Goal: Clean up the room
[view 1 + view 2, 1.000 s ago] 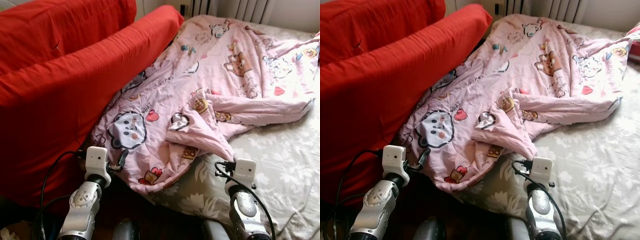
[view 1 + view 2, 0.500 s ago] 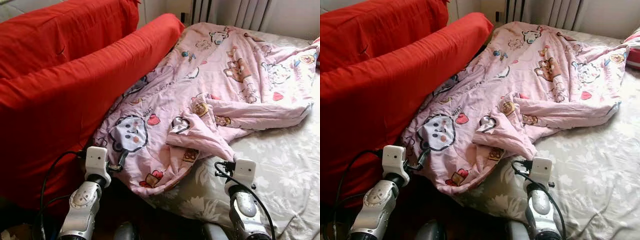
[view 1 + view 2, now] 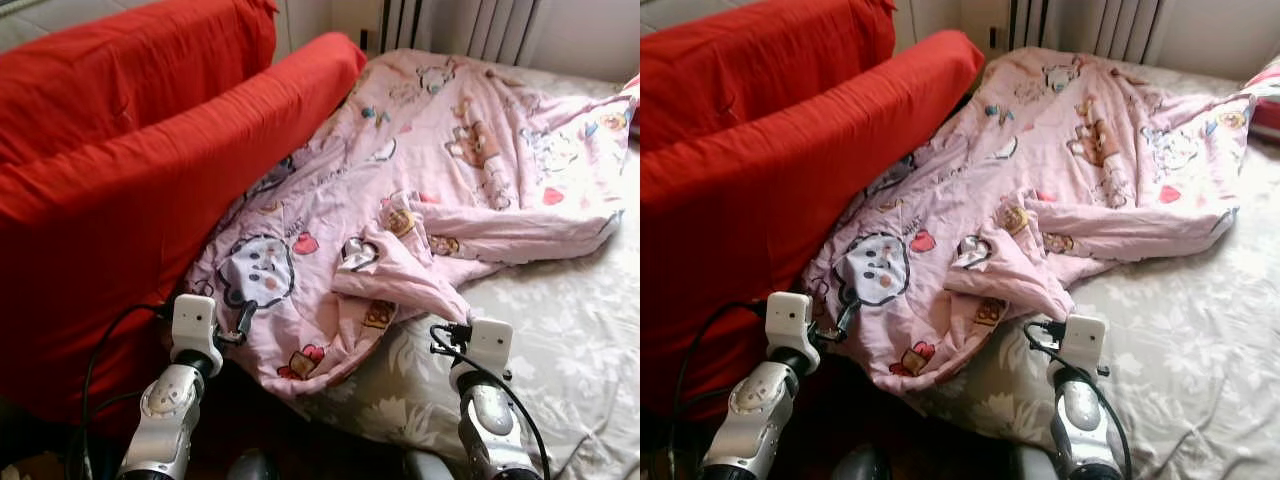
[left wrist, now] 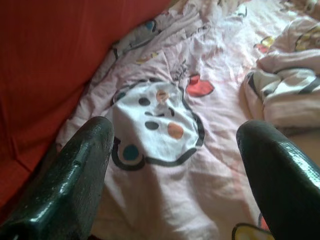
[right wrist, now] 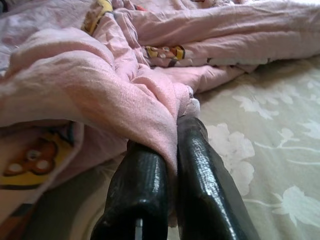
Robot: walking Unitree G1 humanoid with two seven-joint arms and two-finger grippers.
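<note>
My right gripper (image 5: 172, 145) pinches pink blanket (image 3: 440, 170) fold, nearly closed; left gripper (image 4: 172, 150) wide apart, holding nothing, over blanket's cartoon face (image 4: 157, 122).

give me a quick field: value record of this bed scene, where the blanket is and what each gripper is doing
surface: bed with a grey floral sheet
blanket: pink cartoon-print blanket, crumpled, spread over the sheet, its left edge against the red sofa
sofa: red sofa beside the bed on the robot's left
left gripper: left gripper open, fingers spread above the blanket's white cartoon face, holding nothing
right gripper: right gripper shut on a fold of the pink blanket near its lower edge
background: radiator behind the bed's far end
</note>
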